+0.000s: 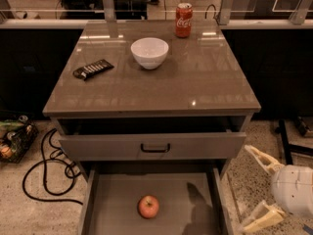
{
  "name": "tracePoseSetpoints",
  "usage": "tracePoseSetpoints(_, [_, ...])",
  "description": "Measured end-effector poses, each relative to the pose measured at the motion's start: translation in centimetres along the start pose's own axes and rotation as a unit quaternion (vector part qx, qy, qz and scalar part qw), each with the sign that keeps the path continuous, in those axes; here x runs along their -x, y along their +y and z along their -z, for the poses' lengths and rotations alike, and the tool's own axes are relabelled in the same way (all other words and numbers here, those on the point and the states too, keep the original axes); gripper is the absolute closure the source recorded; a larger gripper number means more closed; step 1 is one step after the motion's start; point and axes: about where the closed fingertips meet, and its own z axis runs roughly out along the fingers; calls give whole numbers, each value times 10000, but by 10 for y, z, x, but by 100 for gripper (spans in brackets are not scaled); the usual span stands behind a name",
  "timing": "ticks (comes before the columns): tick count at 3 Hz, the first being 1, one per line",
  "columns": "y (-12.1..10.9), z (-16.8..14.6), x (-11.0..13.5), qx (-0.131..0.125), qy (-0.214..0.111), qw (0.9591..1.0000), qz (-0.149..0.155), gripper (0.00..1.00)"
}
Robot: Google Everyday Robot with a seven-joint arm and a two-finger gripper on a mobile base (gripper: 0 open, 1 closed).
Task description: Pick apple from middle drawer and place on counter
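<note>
The apple (148, 206), small and red with yellowish patches, lies on the flat floor of the open middle drawer (117, 199), near its centre front. The gripper (259, 189) is at the lower right, outside the drawer's right wall, with its two pale fingers (260, 159) spread wide apart and nothing between them. It is to the right of the apple and apart from it. The glossy brown-grey counter (205, 82) lies above the drawers.
On the counter stand a white bowl (149, 52), a red soda can (184, 19) at the back and a dark wrapped bar (93, 69) at the left. The upper drawer with a dark handle (155, 148) is partly open. Black cables (44, 170) and a basket (14, 138) lie on the floor at left.
</note>
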Motion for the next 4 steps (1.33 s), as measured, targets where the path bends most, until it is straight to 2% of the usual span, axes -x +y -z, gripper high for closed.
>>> tracePoseSetpoints(1, [-6,-67,-17,178,-46,9998,-17,0])
tracePoseSetpoints(3, [-3,-133,-65,283,-125,9993,-191,0])
tracePoseSetpoints(4, [1,-164,-85,313,-282,9988,-244,0])
